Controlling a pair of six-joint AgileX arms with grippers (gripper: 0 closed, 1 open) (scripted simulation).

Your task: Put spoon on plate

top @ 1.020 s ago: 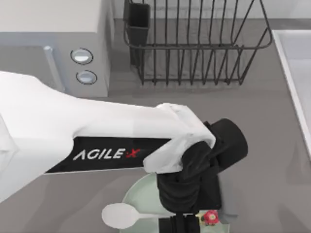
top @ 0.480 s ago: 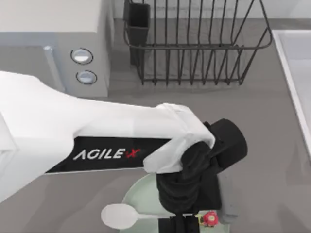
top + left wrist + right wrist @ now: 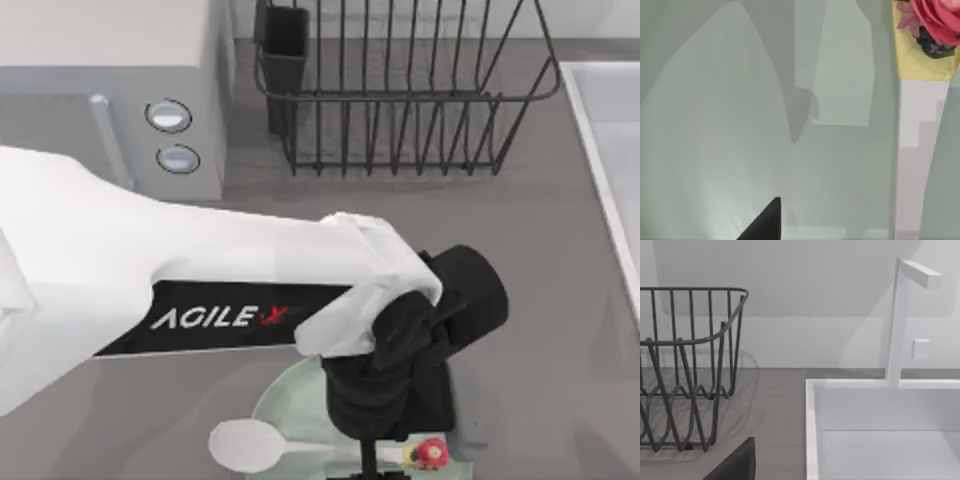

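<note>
Since a second earlier, the spoon (image 3: 300, 448) had barely shifted, its red-and-yellow knob (image 3: 430, 452) sitting about where it was, while the left gripper (image 3: 368, 462) had lifted a touch so less black finger crossed the handle.

From the top view, the left arm reached in from 9 o'clock and hung over the plate (image 3: 290, 400) at 6 o'clock. The spoon lay across it, bowl hanging past the rim toward 9 o'clock, knob toward 3 o'clock. Jaw width couldn't be told from there.

The left wrist view looked down at close range on the plate's (image 3: 740, 130) glossy surface, with the spoon's handle (image 3: 915, 165) and knob (image 3: 935, 25) lying on it and one dark fingertip (image 3: 765, 225) apart from the handle, so nothing looked gripped.

The right wrist view had the dish rack (image 3: 685, 365) and sink (image 3: 880, 430); that arm sat parked.

Placement looked basically done. Next move probably just calls for backing straight up without nudging the spoon.
</note>
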